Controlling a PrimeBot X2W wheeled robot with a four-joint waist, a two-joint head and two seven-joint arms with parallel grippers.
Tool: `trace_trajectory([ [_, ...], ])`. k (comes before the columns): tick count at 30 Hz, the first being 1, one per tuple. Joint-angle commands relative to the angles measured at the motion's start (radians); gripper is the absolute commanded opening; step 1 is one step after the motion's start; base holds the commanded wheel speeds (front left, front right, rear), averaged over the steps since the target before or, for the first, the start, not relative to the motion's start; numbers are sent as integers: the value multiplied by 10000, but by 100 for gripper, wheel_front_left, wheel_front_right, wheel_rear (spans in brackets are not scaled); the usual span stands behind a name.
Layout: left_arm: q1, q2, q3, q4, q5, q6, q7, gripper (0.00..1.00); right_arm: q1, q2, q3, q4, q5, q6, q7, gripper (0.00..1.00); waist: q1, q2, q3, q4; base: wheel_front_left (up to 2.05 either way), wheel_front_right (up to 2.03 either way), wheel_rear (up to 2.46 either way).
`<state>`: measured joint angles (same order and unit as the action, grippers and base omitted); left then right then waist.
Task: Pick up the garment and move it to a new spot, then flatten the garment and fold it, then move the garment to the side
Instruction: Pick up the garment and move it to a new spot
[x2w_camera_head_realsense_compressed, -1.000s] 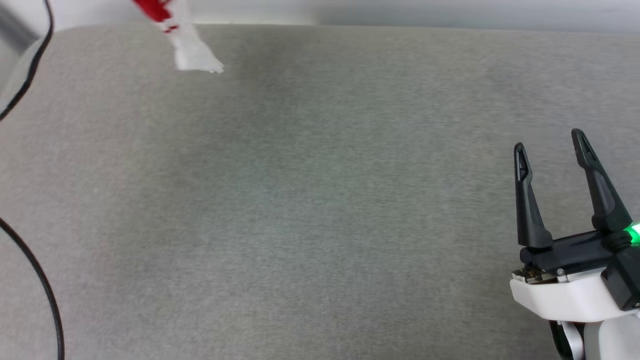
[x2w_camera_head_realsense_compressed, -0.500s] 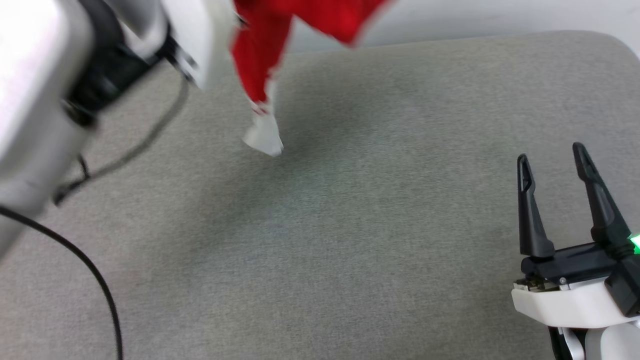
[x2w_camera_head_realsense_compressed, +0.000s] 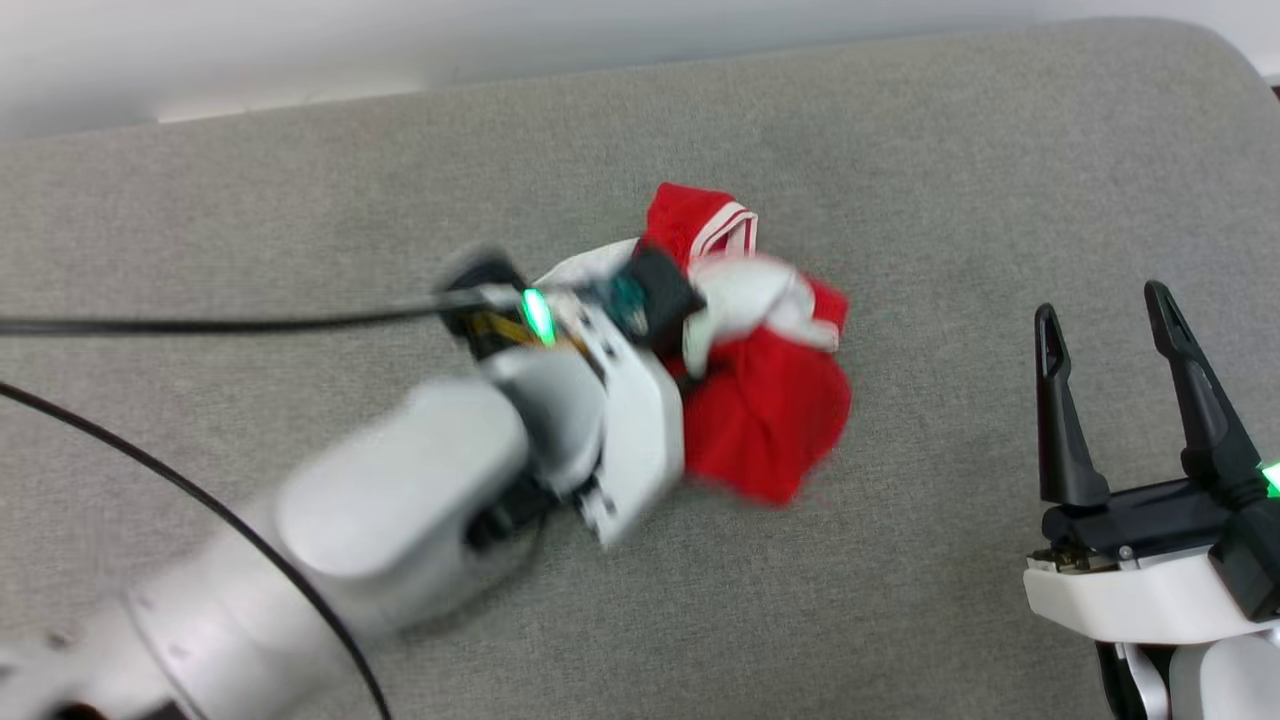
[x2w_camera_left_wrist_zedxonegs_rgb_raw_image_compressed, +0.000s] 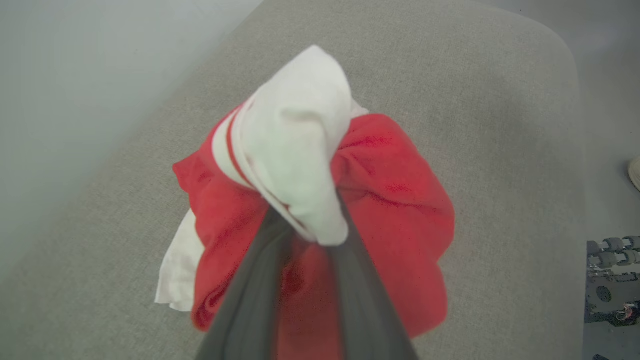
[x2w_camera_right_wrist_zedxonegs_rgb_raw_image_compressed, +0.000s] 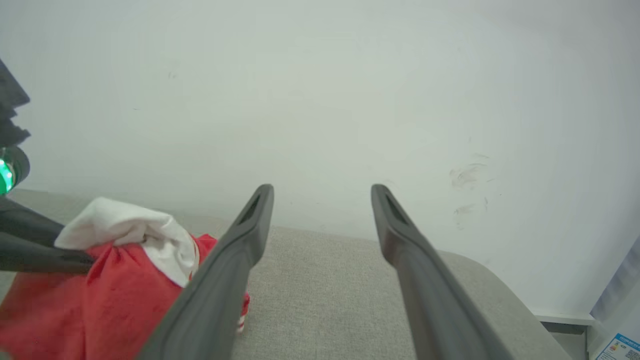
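Note:
The garment (x2w_camera_head_realsense_compressed: 770, 420) is a bunched red and white heap resting on the grey padded surface (x2w_camera_head_realsense_compressed: 300, 200) near the middle of the head view. My left gripper (x2w_camera_head_realsense_compressed: 690, 320) reaches in from the lower left and is shut on its white sleeve part. In the left wrist view the two fingers close together under a white fold of the garment (x2w_camera_left_wrist_zedxonegs_rgb_raw_image_compressed: 400, 200), pinched at the left gripper (x2w_camera_left_wrist_zedxonegs_rgb_raw_image_compressed: 306, 225). My right gripper (x2w_camera_head_realsense_compressed: 1100, 300) stands open at the lower right, apart from the cloth. From the right wrist view the garment (x2w_camera_right_wrist_zedxonegs_rgb_raw_image_compressed: 115, 300) lies left of the open right gripper (x2w_camera_right_wrist_zedxonegs_rgb_raw_image_compressed: 322, 190).
A black cable (x2w_camera_head_realsense_compressed: 200, 325) runs from the left arm across the surface's left side. A pale wall (x2w_camera_right_wrist_zedxonegs_rgb_raw_image_compressed: 350, 75) borders the far edge. The surface's rounded corner (x2w_camera_head_realsense_compressed: 1240, 60) is at the far right, with floor and small items (x2w_camera_left_wrist_zedxonegs_rgb_raw_image_compressed: 610, 280) beyond it.
The head view has shifted. My left arm has swung in from the upper left and brought the hanging garment down onto the middle of the surface. The right gripper stays open in place.

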<state>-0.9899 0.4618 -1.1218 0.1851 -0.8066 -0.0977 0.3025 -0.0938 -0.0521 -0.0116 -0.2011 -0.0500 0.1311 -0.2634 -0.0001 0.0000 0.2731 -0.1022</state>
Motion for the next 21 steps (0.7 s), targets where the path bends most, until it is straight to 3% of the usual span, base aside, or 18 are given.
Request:
trace_trajectory([
  [1, 320, -200, -158, 149, -107, -63, -60, 0, -103, 32, 2, 16, 69, -7, -21, 100, 1, 0, 97, -42, 0, 0, 0],
  [12, 2078, -1746, -1486, 2102, -10, -306, -451, 0, -272, 33, -44, 215, 142, -7, -21, 100, 1, 0, 464, -149, 0, 0, 0],
  [13, 2076, -1821, -1520, 2187, -35, -318, -450, 7, -256, 33, -53, 234, 138, -7, -21, 100, 1, 0, 430, -139, 0, 0, 0],
  [14, 2018, -1888, -1522, 2212, -45, -328, -593, 41, -224, 31, -65, 265, 140, -7, -21, 100, 1, 0, 379, -124, 0, 0, 0],
  [15, 1884, -1937, -1454, 2207, 20, -325, -846, 100, -184, 31, -75, 299, 135, -7, -21, 100, 1, 0, 310, -106, 0, 0, 0],
  [21, 1388, -1991, -835, 1851, 573, 102, -2573, 100, 196, 33, -149, 487, 44, -7, -21, 100, 1, 0, -331, 121, 0, 0, 0],
])
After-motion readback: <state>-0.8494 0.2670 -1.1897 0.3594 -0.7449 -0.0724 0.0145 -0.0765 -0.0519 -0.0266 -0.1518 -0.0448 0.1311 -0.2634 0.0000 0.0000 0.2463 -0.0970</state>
